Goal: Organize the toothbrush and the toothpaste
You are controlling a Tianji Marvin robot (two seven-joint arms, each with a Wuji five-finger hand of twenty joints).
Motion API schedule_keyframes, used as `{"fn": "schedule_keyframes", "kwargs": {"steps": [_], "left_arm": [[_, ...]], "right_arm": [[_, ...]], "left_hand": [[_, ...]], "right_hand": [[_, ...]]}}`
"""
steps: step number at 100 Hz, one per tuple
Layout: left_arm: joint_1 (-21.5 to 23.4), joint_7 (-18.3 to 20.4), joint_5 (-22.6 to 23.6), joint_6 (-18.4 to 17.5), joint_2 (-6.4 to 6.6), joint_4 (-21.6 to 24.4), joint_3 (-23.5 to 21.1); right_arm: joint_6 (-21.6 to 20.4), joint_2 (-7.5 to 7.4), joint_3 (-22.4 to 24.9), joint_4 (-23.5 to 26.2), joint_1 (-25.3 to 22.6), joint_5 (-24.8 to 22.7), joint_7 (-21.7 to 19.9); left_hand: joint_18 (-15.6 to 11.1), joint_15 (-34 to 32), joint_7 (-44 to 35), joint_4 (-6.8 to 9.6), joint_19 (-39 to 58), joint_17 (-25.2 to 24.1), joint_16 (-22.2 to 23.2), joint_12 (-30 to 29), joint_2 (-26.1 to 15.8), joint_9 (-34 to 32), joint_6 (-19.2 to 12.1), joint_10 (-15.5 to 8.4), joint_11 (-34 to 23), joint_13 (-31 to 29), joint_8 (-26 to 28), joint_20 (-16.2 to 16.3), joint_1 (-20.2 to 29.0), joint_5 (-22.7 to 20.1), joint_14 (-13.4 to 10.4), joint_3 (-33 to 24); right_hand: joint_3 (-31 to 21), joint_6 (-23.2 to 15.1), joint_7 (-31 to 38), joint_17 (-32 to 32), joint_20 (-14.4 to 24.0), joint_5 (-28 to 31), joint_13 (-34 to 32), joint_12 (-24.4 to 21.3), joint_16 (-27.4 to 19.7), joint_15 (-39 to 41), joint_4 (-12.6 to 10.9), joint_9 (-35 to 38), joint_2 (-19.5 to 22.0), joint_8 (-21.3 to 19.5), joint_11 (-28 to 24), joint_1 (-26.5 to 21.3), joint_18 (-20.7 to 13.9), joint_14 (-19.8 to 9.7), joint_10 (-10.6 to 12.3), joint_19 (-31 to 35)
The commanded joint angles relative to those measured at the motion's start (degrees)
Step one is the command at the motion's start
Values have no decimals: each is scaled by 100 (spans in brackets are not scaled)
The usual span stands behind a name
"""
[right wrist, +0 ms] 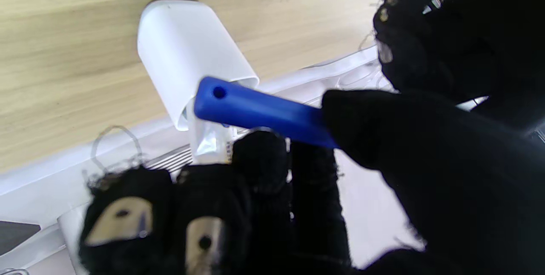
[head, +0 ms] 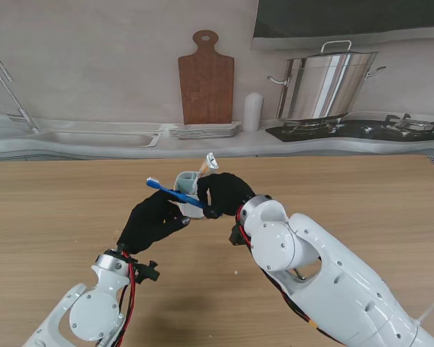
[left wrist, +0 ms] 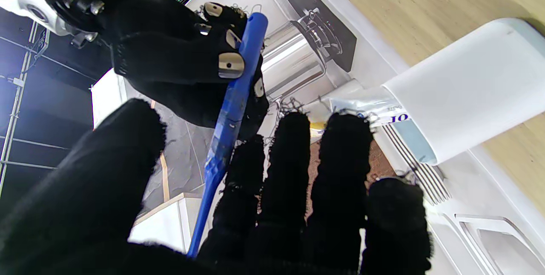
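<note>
Over the middle of the pale wooden table (head: 65, 202), the black-gloved right hand (head: 223, 192) is closed around the handle of a blue plastic toothbrush (head: 175, 194), bristles pointing toward the robot's left. The toothbrush hangs just above a white cup (head: 186, 182) that already holds a silvery toothpaste tube (head: 207, 163). The black-gloved left hand (head: 153, 219) hovers beside the cup, fingers spread, holding nothing.
</note>
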State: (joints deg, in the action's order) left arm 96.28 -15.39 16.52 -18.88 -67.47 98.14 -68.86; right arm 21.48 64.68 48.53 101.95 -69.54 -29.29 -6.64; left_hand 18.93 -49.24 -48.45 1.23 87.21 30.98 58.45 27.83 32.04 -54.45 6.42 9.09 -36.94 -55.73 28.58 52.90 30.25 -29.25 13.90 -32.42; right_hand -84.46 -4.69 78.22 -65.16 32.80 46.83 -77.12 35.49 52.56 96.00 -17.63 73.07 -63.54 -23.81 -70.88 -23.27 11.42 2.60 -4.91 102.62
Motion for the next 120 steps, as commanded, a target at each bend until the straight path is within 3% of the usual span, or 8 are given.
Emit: {"fn": "schedule_keyframes", "kwargs": {"steps": [1, 21, 66, 73, 80, 97, 112, 120], "left_arm": [[17, 94, -33, 23, -54, 89, 23], [-41, 72, -177, 26, -81, 71, 82], [-203, 34, -250, 215, -113, -22, 157], [-223, 27, -274, 192, -119, -48, 178], [-239, 20, -283, 162, -123, -65, 202], [-275, 3, -352, 74, -137, -100, 248], [-302, 52, -496, -6, -142, -130, 277], [-323, 83, -577, -73, -146, -156, 302]], "right_arm": [[-23, 32, -22, -24, -21, -11, -92], [-159, 19, -34, -62, -63, -20, -106], [-348, 15, -34, -47, -159, -16, -64], [-355, 14, -39, -45, -160, -14, -67], [-353, 14, -50, -42, -160, -7, -72], [-351, 12, -66, -22, -173, -3, -77], [-372, 2, -57, 1, -195, -10, -101], [-385, -4, -47, 8, -208, -8, -114]], "left_hand": [[-272, -99, -41, -166, 177, 68, 106, 192, 181, -135, -61, -96, -112, -182, 76, 46, 23, -44, -94, -150], [-279, -268, -298, -136, 336, 263, 137, 259, 239, -314, -166, -158, -283, -387, 206, -44, 104, -172, -121, -543], [-331, -511, -523, -87, 560, 458, 207, 363, 197, -431, -228, -186, -485, -568, 330, -124, 269, -216, -158, -706], [-348, -616, -717, -43, 650, 590, 212, 394, 295, -548, -371, -249, -576, -698, 445, -171, 414, -272, -195, -870], [-374, -763, -1122, -279, 787, 774, 204, 508, 597, -706, -627, -329, -695, -867, 348, -276, 710, -285, -249, -1002], [-402, -1080, -2021, -353, 1031, 1170, 273, 913, 867, -1119, -1265, -416, -796, -1254, 585, -377, 1342, -398, -318, -918], [-438, -1453, -2348, -190, 1166, 1505, 489, 1146, 866, -1224, -1571, -367, -1115, -1491, 1025, -363, 1491, -460, -385, -1040], [-414, -1903, -2481, 116, 1296, 1771, 679, 1295, 941, -1377, -1817, -310, -1368, -1586, 1606, -238, 1455, -633, -423, -1558]], "right_hand": [[-550, -116, 386, -192, 1, 266, 171, 29, -33, 109, -115, 686, 247, -173, -225, -272, -281, -597, -930, 623], [-550, -116, 385, -192, -2, 266, 170, 35, -33, 112, -122, 687, 248, -174, -229, -266, -279, -606, -925, 625], [-550, -139, 377, -192, -7, 273, 170, 43, -35, 113, -111, 687, 252, -176, -229, -262, -278, -616, -926, 626], [-550, -139, 376, -192, -7, 274, 170, 45, -34, 114, -114, 688, 253, -178, -230, -267, -279, -617, -920, 626], [-550, -139, 375, -192, -8, 273, 170, 47, -34, 114, -110, 687, 250, -178, -230, -260, -278, -615, -928, 626], [-550, -139, 374, -192, -10, 274, 171, 50, -33, 116, -97, 689, 251, -180, -229, -266, -280, -611, -927, 626], [-550, -139, 374, -192, -10, 274, 171, 52, -33, 116, -85, 689, 254, -181, -228, -261, -281, -609, -926, 627], [-550, -139, 374, -192, -11, 274, 171, 53, -33, 116, -72, 689, 254, -181, -227, -260, -281, -609, -926, 627]]}}
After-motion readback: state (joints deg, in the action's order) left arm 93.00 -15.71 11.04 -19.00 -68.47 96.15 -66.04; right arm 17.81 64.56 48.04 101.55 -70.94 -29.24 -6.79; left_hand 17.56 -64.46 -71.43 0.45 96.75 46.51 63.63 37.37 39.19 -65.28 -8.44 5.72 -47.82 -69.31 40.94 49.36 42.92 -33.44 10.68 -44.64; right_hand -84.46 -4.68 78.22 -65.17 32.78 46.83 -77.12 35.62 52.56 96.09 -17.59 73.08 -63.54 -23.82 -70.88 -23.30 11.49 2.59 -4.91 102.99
